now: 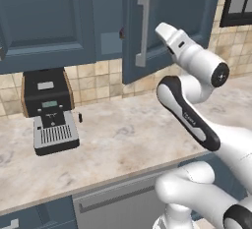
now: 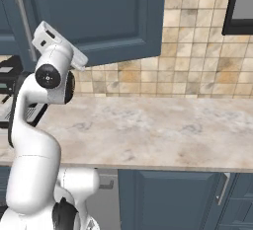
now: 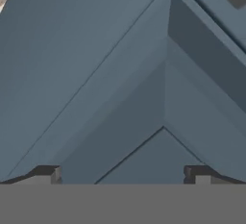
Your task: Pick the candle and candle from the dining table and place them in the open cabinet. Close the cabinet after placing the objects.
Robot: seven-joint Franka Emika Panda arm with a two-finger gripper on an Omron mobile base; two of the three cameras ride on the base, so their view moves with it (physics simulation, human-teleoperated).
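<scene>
The cabinet's door (image 1: 167,21) stands partly open above the counter, its silver bar handle (image 1: 142,26) facing me. My arm reaches up to it, with the hand (image 1: 167,32) close against the door panel just right of the handle. From the other side, the hand (image 2: 49,36) sits beside the same handle (image 2: 22,21). In the hand view my gripper (image 3: 122,175) is open, its two fingertips (image 3: 48,173) wide apart with nothing between them, right in front of blue-grey cabinet panelling (image 3: 120,74). Both candles and the dining table are out of view.
A black coffee machine (image 1: 49,110) stands on the beige stone counter (image 1: 128,134) at the left, under a shut wall cabinet (image 1: 44,21). A dark window frame (image 2: 242,7) is at the right. Blue-grey cupboard fronts (image 2: 168,199) run below the counter.
</scene>
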